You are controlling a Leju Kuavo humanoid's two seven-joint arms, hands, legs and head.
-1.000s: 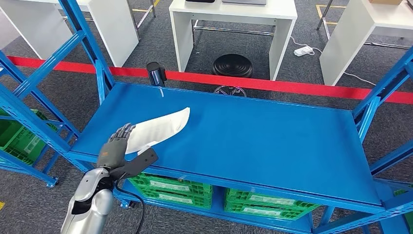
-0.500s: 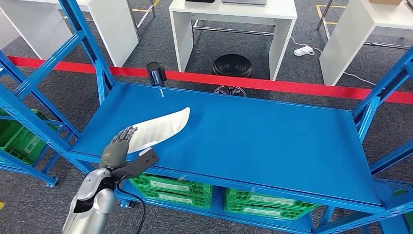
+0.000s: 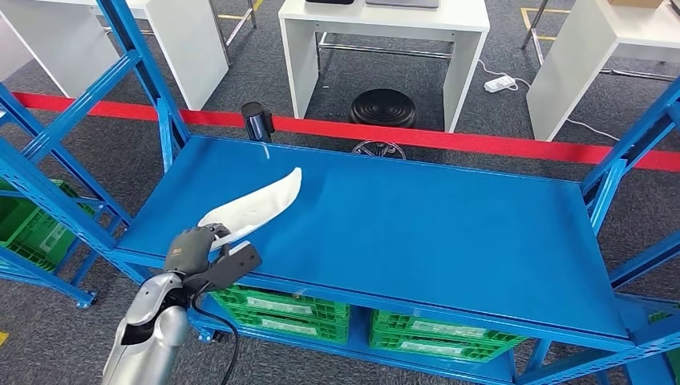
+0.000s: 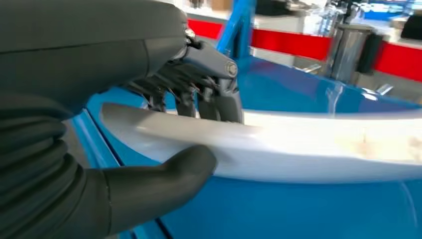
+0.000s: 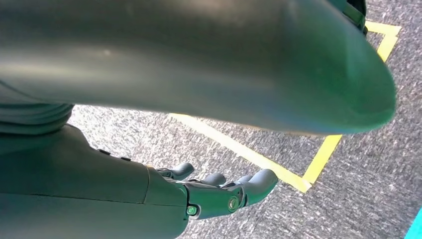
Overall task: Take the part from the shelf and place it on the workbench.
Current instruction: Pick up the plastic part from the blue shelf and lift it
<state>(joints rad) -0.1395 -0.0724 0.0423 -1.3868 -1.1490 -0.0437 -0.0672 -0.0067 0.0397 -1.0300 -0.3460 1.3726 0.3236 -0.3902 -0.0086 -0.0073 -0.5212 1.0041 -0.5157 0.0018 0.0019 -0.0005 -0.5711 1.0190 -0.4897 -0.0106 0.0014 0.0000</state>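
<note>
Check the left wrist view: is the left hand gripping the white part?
Yes, the left hand grips the white part, thumb beneath it and fingers over it.

We see our left arm (image 3: 148, 333) rise silver from the lower left of the head view and reach toward one o'clock, ending in the left robot hand (image 3: 192, 250), whose dark fingers (image 4: 199, 94) curl over the top of the white part (image 3: 255, 206) while the thick grey thumb (image 4: 164, 174) presses from beneath, so that the part is pinched between them. Our right robot hand (image 5: 219, 191) hangs over the floor, its fingers loosely extended and slightly apart with nothing in them.
</note>
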